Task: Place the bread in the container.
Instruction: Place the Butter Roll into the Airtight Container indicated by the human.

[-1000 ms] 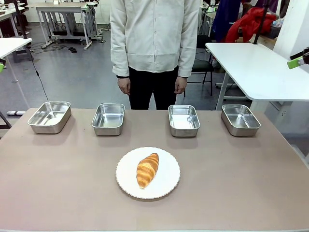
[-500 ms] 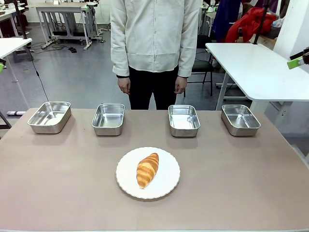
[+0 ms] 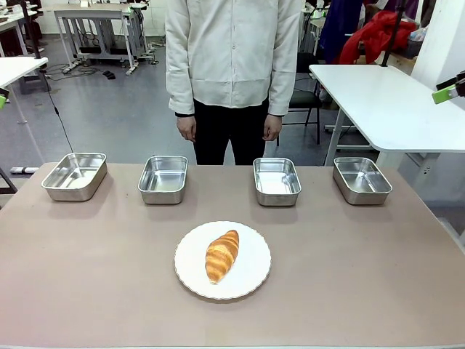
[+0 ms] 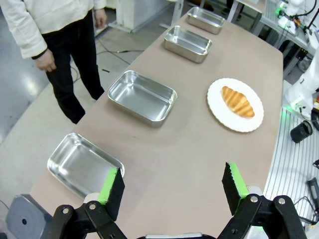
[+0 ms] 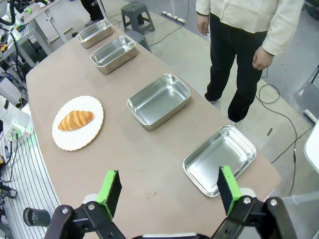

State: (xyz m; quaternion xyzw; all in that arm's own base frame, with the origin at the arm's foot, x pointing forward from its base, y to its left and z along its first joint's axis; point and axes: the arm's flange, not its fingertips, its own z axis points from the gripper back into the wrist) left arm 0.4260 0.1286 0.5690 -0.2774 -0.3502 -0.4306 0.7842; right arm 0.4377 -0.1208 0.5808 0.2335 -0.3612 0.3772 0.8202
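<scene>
Bread (image 3: 222,255) on plate (image 3: 254,256) | 4 pans (image 3: 163,178) bare behind | person (image 3: 232,51) beyond | jaws both spread

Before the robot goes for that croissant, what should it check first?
1. The bread lies loose on the plate, nothing on top: ok.
2. All four pans empty, leftmost pan to rightmost pan: ok.
3. The left gripper is open: ok.
4. The right gripper is open: ok.
5. The person's hands hang at their sides, off the table: ok.
6. Which pan is meant for the bread: cannot tell.
</scene>
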